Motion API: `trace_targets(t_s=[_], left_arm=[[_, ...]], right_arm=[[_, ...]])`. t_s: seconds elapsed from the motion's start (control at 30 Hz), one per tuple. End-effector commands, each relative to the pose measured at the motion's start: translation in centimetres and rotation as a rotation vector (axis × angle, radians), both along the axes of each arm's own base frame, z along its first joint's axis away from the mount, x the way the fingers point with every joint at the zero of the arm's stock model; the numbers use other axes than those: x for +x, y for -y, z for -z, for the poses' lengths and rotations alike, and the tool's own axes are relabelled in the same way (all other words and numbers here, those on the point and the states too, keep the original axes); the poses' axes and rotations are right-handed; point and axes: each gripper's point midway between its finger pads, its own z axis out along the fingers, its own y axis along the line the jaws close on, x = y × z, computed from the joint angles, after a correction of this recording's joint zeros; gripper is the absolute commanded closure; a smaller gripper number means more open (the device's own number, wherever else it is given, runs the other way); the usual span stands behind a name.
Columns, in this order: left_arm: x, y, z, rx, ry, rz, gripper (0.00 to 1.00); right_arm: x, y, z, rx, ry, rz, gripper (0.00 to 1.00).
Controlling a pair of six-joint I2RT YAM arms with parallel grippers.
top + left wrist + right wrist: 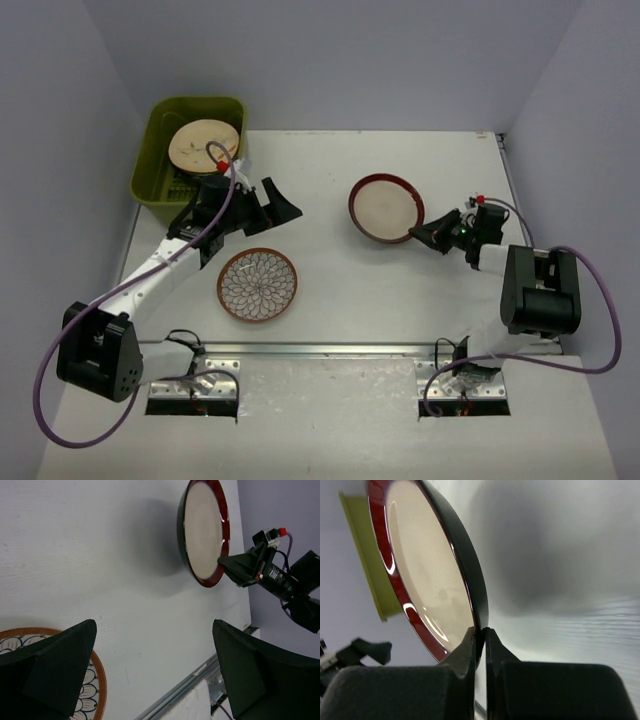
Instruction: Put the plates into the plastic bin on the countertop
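Note:
A red-rimmed cream plate [385, 206] is held tilted right of centre above the countertop [330, 170]; my right gripper [418, 233] is shut on its near right rim. In the right wrist view both fingertips [475, 637] pinch the rim of that plate [427, 575]. A brown plate with a petal pattern [257, 285] lies flat near the front. The olive-green plastic bin [160, 130] stands at the back left with a pale plate [203, 145] inside. My left gripper [283, 203] hangs open beside the bin, above the patterned plate [95, 690], holding nothing.
A metal rail [330, 350] runs along the countertop's front edge. Purple cables [600, 310] loop from both arm bases. Grey walls close in on three sides.

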Motion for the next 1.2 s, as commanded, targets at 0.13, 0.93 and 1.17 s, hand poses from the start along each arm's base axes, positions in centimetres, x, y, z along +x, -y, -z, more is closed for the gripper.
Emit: trace_targets(t_s=[0.13,0.93,1.17], left_arm=[[2.5,3.7,-3.5,-0.074,0.127,0.092,0.00],[3.1,5.0,-7.5,-0.130,0.255,0.164,1.00],[4.6,0.9,-12.3,-0.217,0.305,-0.039,1.00]], right_arm=[[0.2,-7.3,-8.5,-0.021,0.296,-0.353,1.00],[-3.0,-13.7,-14.1,0.037,0.444,-0.587,0.53],[-2.4,-11.0,-12.7,0.005,0.390,-0.504,0.01]])
